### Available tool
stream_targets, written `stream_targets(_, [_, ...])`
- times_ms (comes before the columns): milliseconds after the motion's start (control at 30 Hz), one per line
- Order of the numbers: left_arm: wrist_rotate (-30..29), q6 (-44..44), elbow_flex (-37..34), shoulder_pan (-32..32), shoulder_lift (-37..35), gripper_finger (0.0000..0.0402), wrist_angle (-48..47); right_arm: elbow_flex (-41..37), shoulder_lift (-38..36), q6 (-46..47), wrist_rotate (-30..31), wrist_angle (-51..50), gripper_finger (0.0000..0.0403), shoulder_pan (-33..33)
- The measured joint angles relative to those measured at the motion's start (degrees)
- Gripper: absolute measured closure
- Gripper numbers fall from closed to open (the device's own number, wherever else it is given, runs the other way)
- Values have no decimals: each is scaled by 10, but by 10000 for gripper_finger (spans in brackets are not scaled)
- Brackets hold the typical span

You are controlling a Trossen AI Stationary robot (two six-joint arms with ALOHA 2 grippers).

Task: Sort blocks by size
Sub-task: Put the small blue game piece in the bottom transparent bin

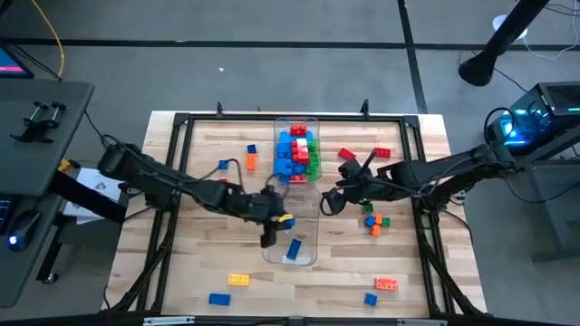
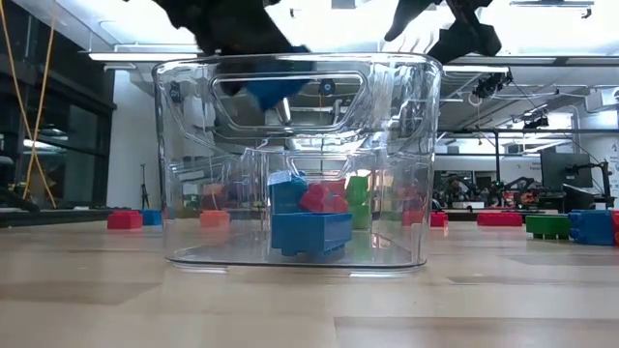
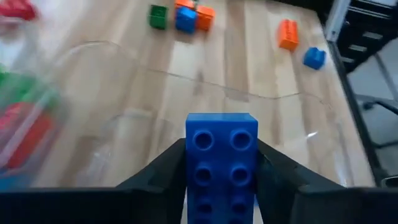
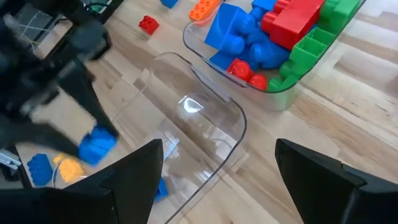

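Pale wood-plank table (image 1: 199, 263): left gripper (image 3: 221, 171) clamps a glossy studded blue plastic brick (image 3: 221, 163), long axis along its fingers, above the clear plastic bin (image 1: 309, 254). Right gripper (image 4: 214, 171) gapes empty nearby.

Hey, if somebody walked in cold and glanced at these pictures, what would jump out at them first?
Probably the far clear bin at the table's centre, heaped with red, blue and green blocks. Next, the left tool clamped on a blue block above the near clear bin, which holds one blue block. The right tool hangs open beside the bins, with loose blocks scattered across the wooden table.
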Motion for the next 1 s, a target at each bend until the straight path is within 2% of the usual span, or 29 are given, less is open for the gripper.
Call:
stream_targets(167, [13,23,65,13,49,198,-66,0,0,8,7,0,96,1])
stream_targets(400, [-5,107,122,70,29,126,-258,0,-1,13,10,1,96,1])
stream_targets(500, [-33,96,110,151,-26,117,-282,0,-1,25,11,0,96,2])
stream_targets(633, [-29,52,56,323,-96,115,-262,0,-1,40,19,-1,96,5])
stream_targets(733, [55,-19,18,474,-109,117,-222,0,-1,49,28,-1,96,5])
stream_targets(800, [110,-45,2,550,-83,118,-209,0,-1,56,41,-2,96,5])
stream_targets(867, [131,-58,-3,580,-41,119,-220,0,-1,58,47,-2,96,5])
stream_targets(1000, [143,-43,9,582,41,119,-227,0,-1,60,50,-1,96,3])
